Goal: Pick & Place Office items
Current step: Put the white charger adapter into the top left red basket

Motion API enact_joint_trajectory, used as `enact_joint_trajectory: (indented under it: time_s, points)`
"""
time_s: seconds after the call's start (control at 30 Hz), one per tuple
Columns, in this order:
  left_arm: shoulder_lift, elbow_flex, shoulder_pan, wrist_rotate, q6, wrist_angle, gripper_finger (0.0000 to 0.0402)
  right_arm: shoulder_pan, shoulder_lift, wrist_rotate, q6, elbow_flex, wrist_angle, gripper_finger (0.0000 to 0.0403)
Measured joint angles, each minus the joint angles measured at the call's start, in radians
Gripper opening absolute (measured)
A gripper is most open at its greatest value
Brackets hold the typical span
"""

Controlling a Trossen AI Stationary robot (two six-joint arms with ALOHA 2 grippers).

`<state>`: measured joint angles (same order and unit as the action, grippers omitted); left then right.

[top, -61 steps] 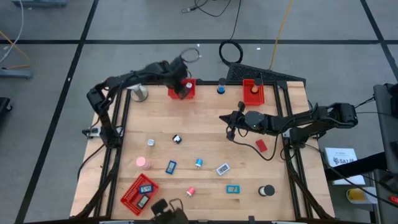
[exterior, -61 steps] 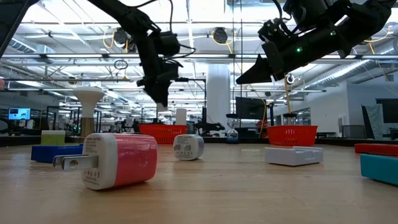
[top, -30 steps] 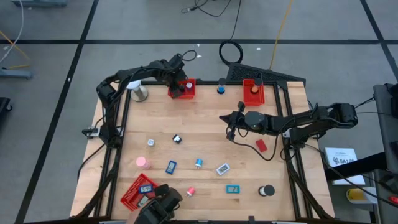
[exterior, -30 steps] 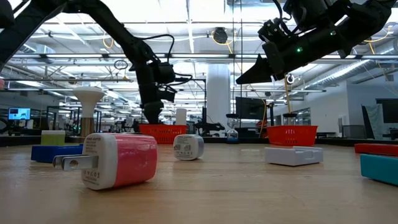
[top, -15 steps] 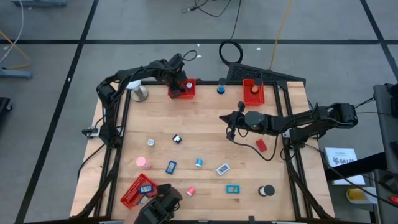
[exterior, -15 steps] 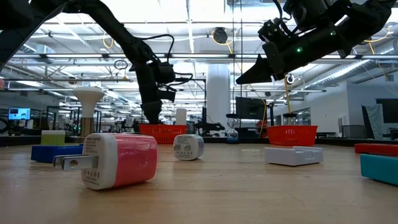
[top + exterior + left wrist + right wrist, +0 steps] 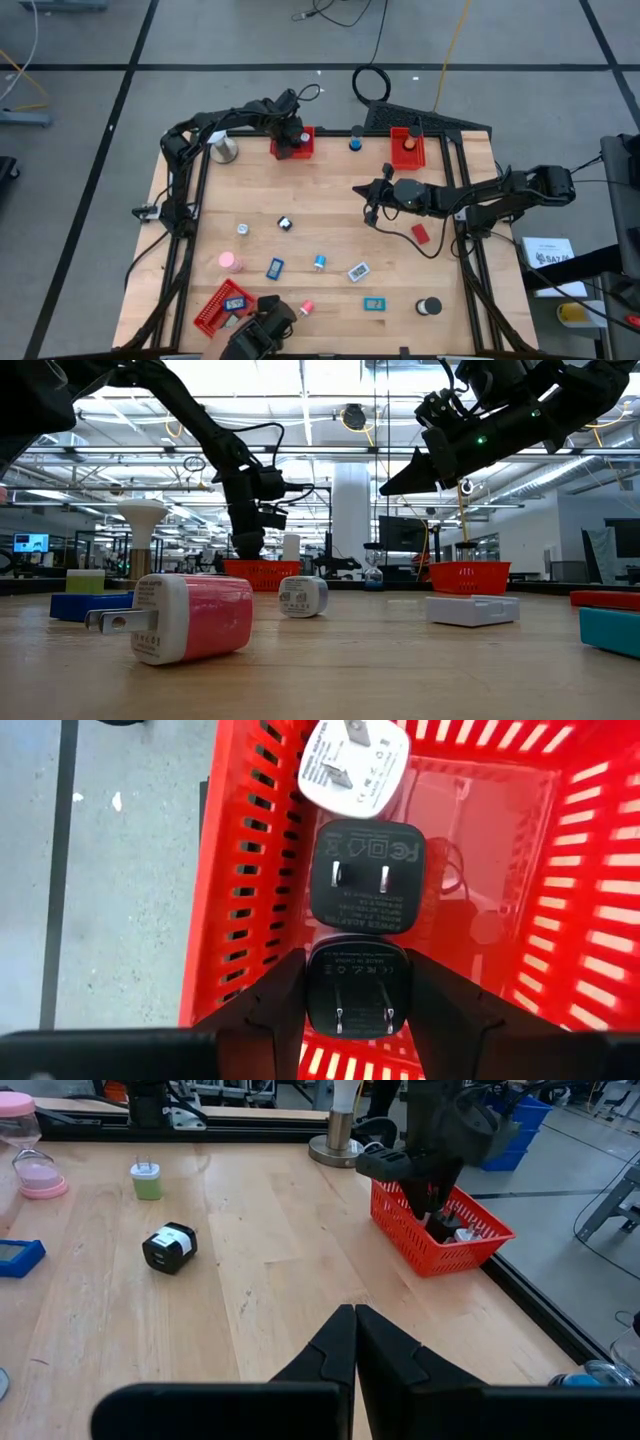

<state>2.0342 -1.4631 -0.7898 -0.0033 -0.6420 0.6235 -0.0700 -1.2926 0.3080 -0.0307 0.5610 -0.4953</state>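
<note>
A small red mesh basket (image 7: 295, 143) stands at the table's far edge, left of centre. My left gripper (image 7: 358, 970) hangs over it, pointing down, shut on a black plug adapter (image 7: 360, 992). A second black adapter (image 7: 367, 880) and a white one (image 7: 355, 765) lie inside the basket. My right gripper (image 7: 355, 1320) hovers shut above the table's middle right (image 7: 368, 213) and touches nothing. Other office items lie scattered toward the near edge. My left gripper pinches the black adapter's two opposite side faces (image 7: 312, 992) between its two fingers (image 7: 268, 1010). The fingers come from above, pointing steeply down into the basket. The adapter's prongs face up toward the wrist. Whether it rests on the basket's floor I cannot tell.
A second red basket (image 7: 407, 148) stands at the far right, and a red tray (image 7: 223, 310) at the near left. A silver stand with a white ball (image 7: 224, 150) is left of the basket. A pink adapter (image 7: 230, 262), blue pieces (image 7: 274, 268), a red piece (image 7: 419, 233) and a black roll (image 7: 429, 306) lie about.
My left gripper has come down closer to the far-left red basket with the black adapter and has rolled a little about its own axis. It stays shut on the adapter.
</note>
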Motion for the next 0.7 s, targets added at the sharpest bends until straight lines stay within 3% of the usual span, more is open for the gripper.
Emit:
enact_joint_trajectory:
  time_s: [0.27, 0.57, 0.7]
  points:
    - [0.0, 0.0, 0.006, -0.021, -0.018, 0.0, 0.0149, 0.0, 0.0, 0.0, 0.0, 0.0, 0.0, 0.0004]
    - [0.0, 0.0, 0.007, -0.049, -0.014, 0.001, 0.0211, 0.0, 0.0, 0.0, 0.0, 0.0, 0.0, 0.0004]
    - [0.0, 0.0, 0.014, -0.09, -0.041, 0.0, 0.0218, 0.0, 0.0, 0.0, 0.0, 0.0, 0.0, 0.0004]
